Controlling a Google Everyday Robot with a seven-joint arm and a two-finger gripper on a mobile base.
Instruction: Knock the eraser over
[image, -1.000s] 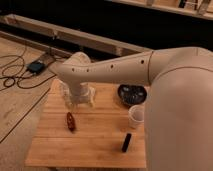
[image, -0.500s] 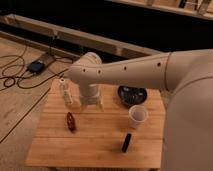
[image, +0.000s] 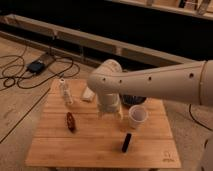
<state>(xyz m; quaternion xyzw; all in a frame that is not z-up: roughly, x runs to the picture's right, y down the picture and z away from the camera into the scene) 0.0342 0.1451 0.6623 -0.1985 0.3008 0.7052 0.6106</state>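
Note:
The eraser (image: 127, 142) is a small black slab on the wooden table (image: 85, 150), near the front right, just in front of the white cup (image: 137, 116). I cannot tell whether it stands on an edge or lies flat. My gripper (image: 110, 109) hangs from the big white arm (image: 150, 80) over the middle of the table, to the left of the cup and behind the eraser, not touching it.
A reddish-brown oval object (image: 70, 121) lies at the left. A clear bottle (image: 65, 91) and a pale block (image: 88, 95) stand at the back left. A dark bowl (image: 134, 99) sits behind the cup, partly hidden. Cables and a black box (image: 37, 65) lie on the floor at the left.
The arm and gripper have swung to the right, from the back left corner to the table's middle, uncovering the bottle and pale block. The eraser has not moved.

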